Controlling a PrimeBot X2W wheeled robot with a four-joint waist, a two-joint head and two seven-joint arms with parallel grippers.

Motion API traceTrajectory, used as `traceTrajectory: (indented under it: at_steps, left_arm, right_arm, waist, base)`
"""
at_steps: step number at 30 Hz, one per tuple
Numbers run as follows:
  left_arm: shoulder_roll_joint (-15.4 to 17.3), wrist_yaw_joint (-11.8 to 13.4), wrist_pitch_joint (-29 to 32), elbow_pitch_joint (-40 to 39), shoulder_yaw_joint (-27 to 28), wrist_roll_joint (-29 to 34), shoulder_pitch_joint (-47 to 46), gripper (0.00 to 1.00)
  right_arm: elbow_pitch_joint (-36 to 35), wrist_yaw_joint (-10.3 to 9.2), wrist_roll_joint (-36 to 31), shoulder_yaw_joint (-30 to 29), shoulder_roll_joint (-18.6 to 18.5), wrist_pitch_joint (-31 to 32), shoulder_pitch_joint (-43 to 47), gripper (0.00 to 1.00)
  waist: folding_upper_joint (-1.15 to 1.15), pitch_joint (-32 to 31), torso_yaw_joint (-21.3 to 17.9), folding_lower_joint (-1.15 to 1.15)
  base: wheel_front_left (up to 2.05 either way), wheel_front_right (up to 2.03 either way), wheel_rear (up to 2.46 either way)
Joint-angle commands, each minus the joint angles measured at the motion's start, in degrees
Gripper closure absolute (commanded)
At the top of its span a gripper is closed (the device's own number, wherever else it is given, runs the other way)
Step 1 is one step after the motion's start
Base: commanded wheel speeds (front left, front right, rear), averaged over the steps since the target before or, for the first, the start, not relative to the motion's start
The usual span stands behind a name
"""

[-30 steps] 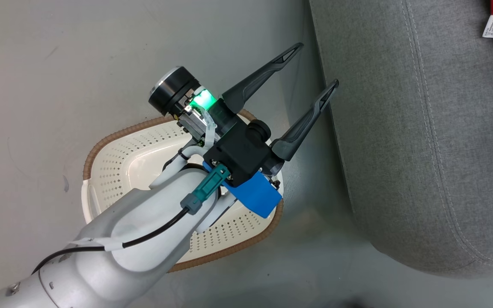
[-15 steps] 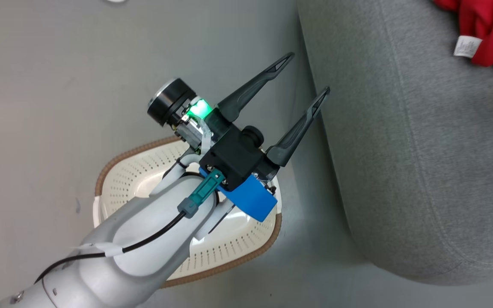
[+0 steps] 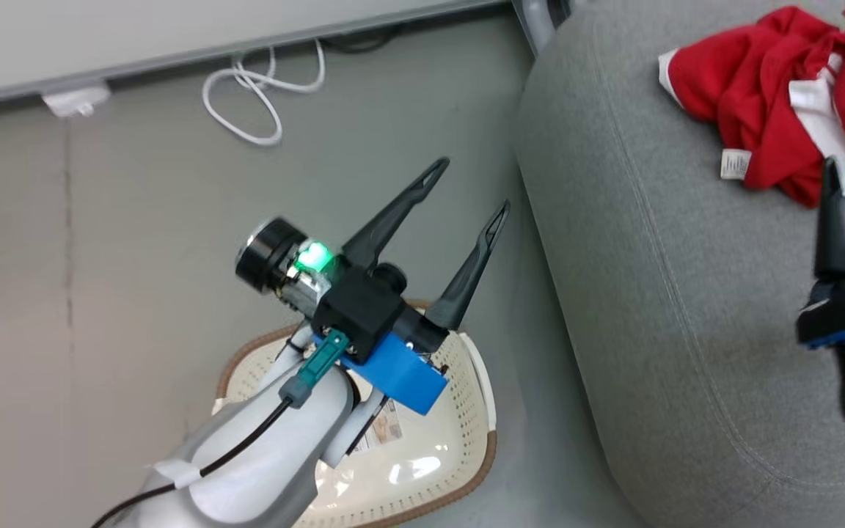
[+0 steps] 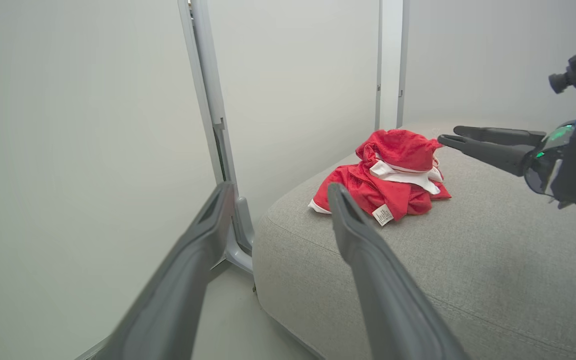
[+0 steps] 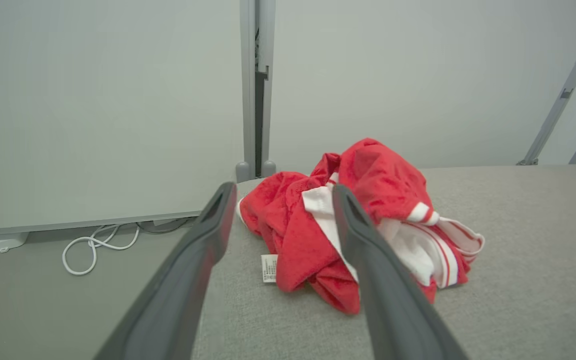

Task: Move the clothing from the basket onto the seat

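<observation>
Head view, near first: your left gripper (image 3: 471, 185) hangs spread and empty over the basket (image 3: 492, 440). Its bottom sticker (image 3: 386, 429) has print too small to read. Your right gripper (image 5: 283, 191) is spread too, holding nothing, near the clothing (image 3: 745, 88) piled on the seat (image 3: 650, 308). White care tag (image 3: 735, 164) on the pile: text unreadable.
</observation>
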Motion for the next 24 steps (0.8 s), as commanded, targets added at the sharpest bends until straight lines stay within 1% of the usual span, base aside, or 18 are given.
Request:
traceTrajectory:
  at_steps: [1,4,8,15,20,21,22,24]
  left_arm:
    - [-0.1,0.2,-0.3,0.0,1.0,-0.3,1.8,0.00]
    - [-0.2,0.0,-0.3,0.3,2.5,-0.2,4.7,0.00]
    - [-0.4,0.0,-0.3,0.5,5.1,-0.2,8.0,0.00]
    - [-0.3,0.5,-0.3,0.8,12.2,0.1,14.4,0.00]
    - [-0.1,0.9,-0.3,0.9,18.2,1.0,19.2,0.00]
    - [-0.2,1.0,-0.3,0.7,19.6,1.4,20.2,0.00]
    - [-0.2,1.0,-0.3,0.7,19.6,1.4,20.2,0.00]
    - [-0.2,0.9,-0.3,0.4,22.2,1.9,22.3,0.00]
  right_arm:
    - [-2.2,0.01,-0.3,0.9,1.5,0.0,2.5,0.00]
    - [-5.8,0.01,-0.5,3.3,3.5,0.0,5.2,0.00]
    - [-8.7,0.01,-0.1,6.7,5.0,0.0,7.8,0.00]
    - [-12.6,0.02,-0.7,11.2,7.4,0.0,11.4,0.00]
    - [-14.3,0.01,-1.4,12.3,8.8,0.0,14.1,0.00]
    - [-14.4,0.01,-1.6,12.4,9.1,0.0,14.8,0.00]
    - [-14.4,0.01,-1.6,12.4,9.1,0.0,14.8,0.00]
    - [-14.8,0.01,-1.9,12.4,9.5,0.0,15.9,0.00]
  waist:
    - [0.00,-1.8,0.3,0.02]
    - [0.00,-4.1,2.0,0.02]
    - [0.00,-6.4,4.7,0.02]
    - [0.00,-10.3,9.1,0.02]
    - [0.00,-13.1,11.3,0.02]
    - [0.00,-13.7,11.6,0.02]
    - [0.00,-13.7,11.6,0.02]
    - [0.00,-14.8,12.0,0.02]
  base:
    - [0.00,0.00,0.00]
    - [0.00,0.00,0.00]
    - [0.00,0.00,0.00]
    - [0.00,0.00,0.00]
    - [0.00,0.00,0.00]
    - [0.00,0.00,0.00]
    - [0.00,0.00,0.00]
    - [0.00,0.00,0.00]
